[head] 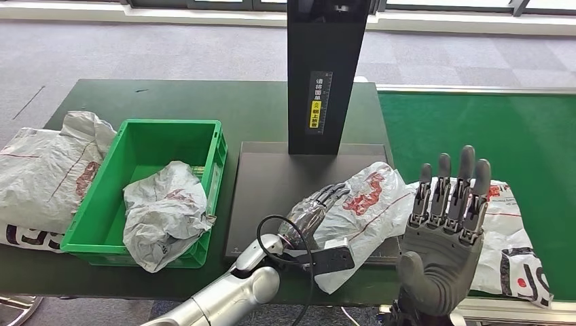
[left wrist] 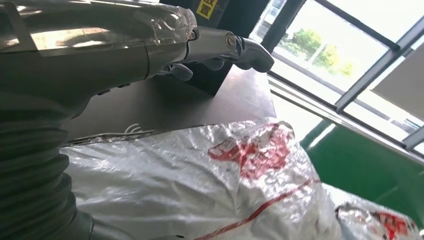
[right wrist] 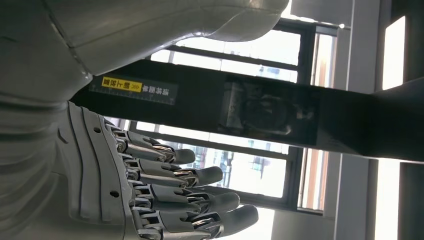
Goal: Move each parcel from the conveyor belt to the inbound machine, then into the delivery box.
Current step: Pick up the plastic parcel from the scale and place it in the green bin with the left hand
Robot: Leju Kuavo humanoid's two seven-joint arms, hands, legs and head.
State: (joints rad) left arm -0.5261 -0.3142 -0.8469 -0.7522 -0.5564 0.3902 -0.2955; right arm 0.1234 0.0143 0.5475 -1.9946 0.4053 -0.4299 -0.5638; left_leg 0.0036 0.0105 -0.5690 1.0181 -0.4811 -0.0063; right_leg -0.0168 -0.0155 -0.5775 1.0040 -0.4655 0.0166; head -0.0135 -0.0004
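Observation:
A crumpled white parcel with red print (head: pixel 370 200) (left wrist: pixel 225 185) lies on the right front corner of the inbound machine's black platform (head: pixel 272 183). My left hand (head: pixel 314 212) (left wrist: pixel 215 47) lies against the parcel's left side, fingers stretched out and gripping nothing. My right hand (head: pixel 445 224) (right wrist: pixel 150 185) is raised above the table's front edge, fingers straight, apart and empty. Behind it a second white parcel (head: pixel 509 238) (left wrist: pixel 380 222) lies on the green conveyor belt (head: pixel 489 129). The green delivery box (head: pixel 170 124) at the left holds one crumpled parcel (head: pixel 163 214).
The machine's tall black column (head: pixel 326 75) (right wrist: pixel 250 110) stands at the back of the platform. Another white parcel (head: pixel 47 170) lies on the dark table left of the box. A black cable loops at my left wrist.

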